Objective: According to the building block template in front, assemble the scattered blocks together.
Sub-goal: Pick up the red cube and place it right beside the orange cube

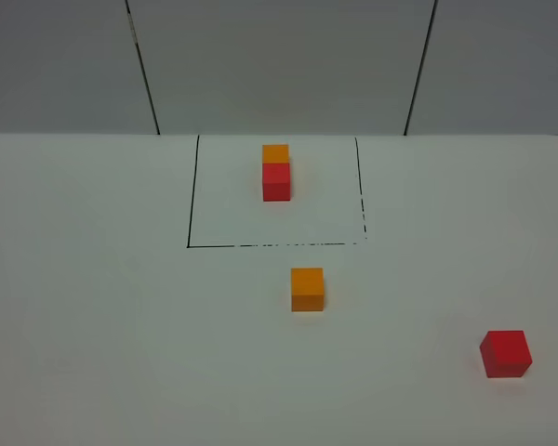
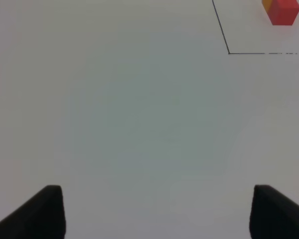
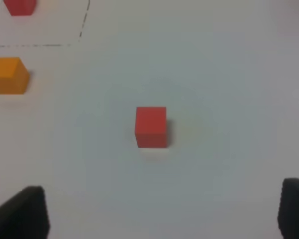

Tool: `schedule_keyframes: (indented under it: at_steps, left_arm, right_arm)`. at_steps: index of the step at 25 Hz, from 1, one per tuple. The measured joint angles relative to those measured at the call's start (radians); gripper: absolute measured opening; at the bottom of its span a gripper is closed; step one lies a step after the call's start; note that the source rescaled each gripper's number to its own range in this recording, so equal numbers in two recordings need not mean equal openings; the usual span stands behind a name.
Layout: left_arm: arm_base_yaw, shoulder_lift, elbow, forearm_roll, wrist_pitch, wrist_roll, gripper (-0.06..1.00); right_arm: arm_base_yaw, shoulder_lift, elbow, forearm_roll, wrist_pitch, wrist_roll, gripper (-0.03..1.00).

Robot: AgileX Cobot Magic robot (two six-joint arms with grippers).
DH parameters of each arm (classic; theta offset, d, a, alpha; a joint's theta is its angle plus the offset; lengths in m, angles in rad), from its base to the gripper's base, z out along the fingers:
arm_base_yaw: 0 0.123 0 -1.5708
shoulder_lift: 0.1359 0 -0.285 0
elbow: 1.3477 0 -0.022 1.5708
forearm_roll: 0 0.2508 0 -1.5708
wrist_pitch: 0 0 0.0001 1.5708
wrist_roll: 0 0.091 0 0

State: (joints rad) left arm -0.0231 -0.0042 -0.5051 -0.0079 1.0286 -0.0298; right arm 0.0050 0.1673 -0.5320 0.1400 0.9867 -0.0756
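The template (image 1: 276,172), an orange cube joined to a red one, sits inside the black outline (image 1: 193,190) at the far side of the counter (image 1: 93,325). The loose orange block (image 1: 307,289) lies just outside the outline's near edge, and the loose red block (image 1: 506,354) rests well apart from it, toward the right near corner. The right claw (image 3: 163,199) hangs spread with nothing between its fingers and the red block ahead of it; the left claw (image 2: 157,199) is likewise spread and empty over bare counter. The red block looks slightly turned, so fingers closing on its corners rather than its flat faces could twist it or squirt it away. A descent off centre could land a finger on top of it. When it is later set beside the orange block, a careless approach might shove that block aside or leave a gap, or put the colours in the wrong order against the template.
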Motion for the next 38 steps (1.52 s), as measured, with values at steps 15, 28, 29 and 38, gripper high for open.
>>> schedule_keyframes:
  at_steps: [15,28,29,38]
  left_arm:
    - [0.0,0.0,0.0,0.0,0.001,0.0,0.71]
    - [0.0,0.0,0.0,0.0,0.001,0.0,0.71]
    - [0.0,0.0,0.0,0.0,0.001,0.0,0.71]
    - [0.0,0.0,0.0,0.0,0.001,0.0,0.71]
  right_arm:
    - [0.0,1.031,-0.27,0.094,-0.184,-0.08,0.93]
    - [0.026,1.454,-0.344,0.069,-0.292,0.014,0.93]
    - [0.042,1.469,-0.345,0.063,-0.301,0.021,0.93]
    - [0.093,1.539,-0.346,0.042,-0.347,0.064,0.93]
